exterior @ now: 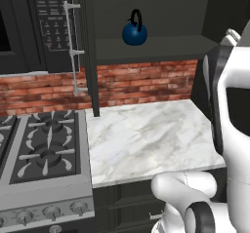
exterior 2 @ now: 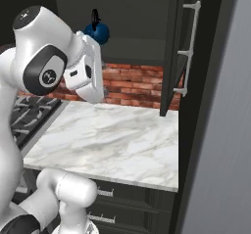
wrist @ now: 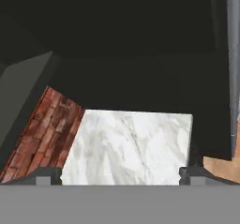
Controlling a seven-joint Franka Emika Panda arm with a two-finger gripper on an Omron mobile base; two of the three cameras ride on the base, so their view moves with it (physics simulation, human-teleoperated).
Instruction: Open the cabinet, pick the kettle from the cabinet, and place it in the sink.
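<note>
Kettle (exterior: pixel 134 33) stands upright on the shelf of the open cabinet (exterior: pixel 156 44), above the counter (exterior: pixel 146 134). Judged rigid, light, smooth-bodied: grasp the arched loop handle. Hand (wrist: pixel 120 174) open, empty, fingertips spread wide.

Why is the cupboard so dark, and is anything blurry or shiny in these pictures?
Left base view: the open cabinet is dim inside, yet the kettle shows a small highlight. Right base view: the marble counter is evenly lit, edges slightly soft. Hand view: the upper half is nearly black; no glare.
</note>
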